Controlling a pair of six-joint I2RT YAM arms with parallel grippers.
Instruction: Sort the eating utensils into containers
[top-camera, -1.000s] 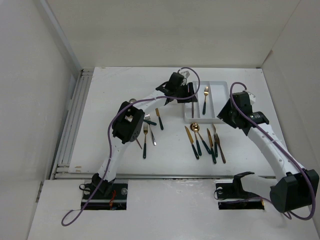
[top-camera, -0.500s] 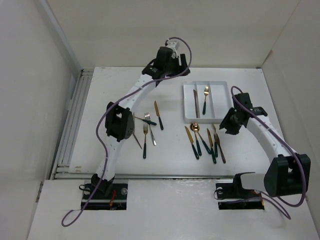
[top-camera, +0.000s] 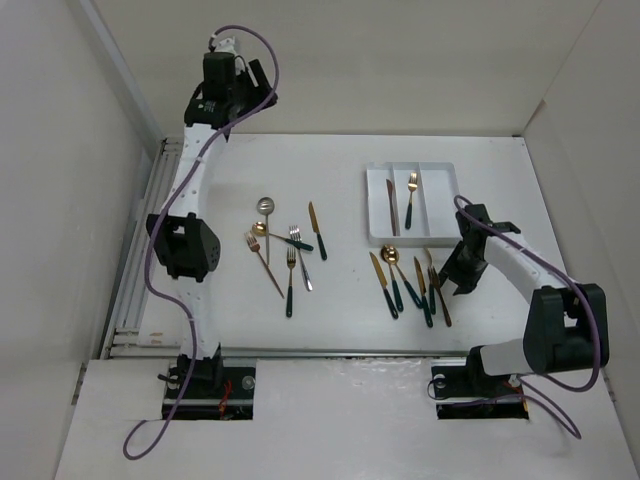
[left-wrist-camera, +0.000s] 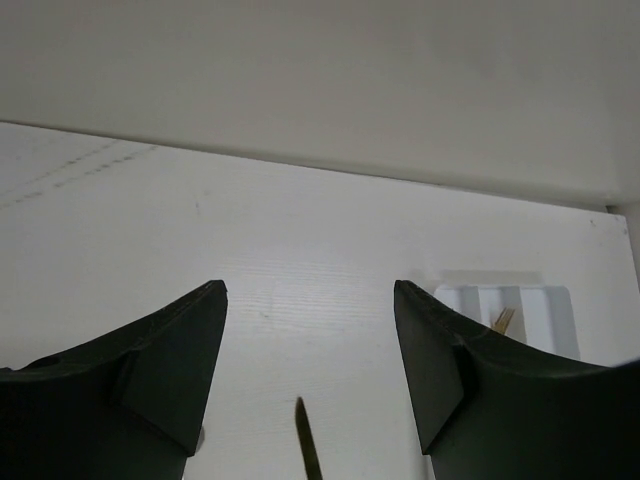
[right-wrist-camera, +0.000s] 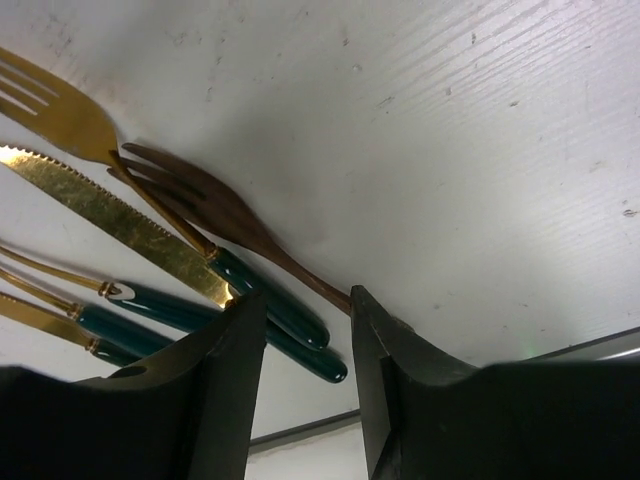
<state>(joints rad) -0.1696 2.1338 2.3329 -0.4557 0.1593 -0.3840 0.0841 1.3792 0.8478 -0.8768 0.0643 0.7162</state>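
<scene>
Right fingers (right-wrist-camera: 225, 400) low over cutlery cluster near tray (top-camera: 441, 205), narrowly parted, pinching nothing. Copper fork (right-wrist-camera: 215, 205) flat on bench (right-wrist-camera: 450, 150), close beside knife (right-wrist-camera: 110, 215). Best: straddle fork handle alone, settle to bench, close gently, avoid dragging neighbours. Left fingers (left-wrist-camera: 150, 380) spread, empty, high at back.

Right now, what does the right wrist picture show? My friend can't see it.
The right pincer hangs open low over a dark brown fork, whose handle runs toward the gap between its fingers. Left of it lie a gold fork and a gold saw-edged knife with a teal handle, on the white table.
</scene>
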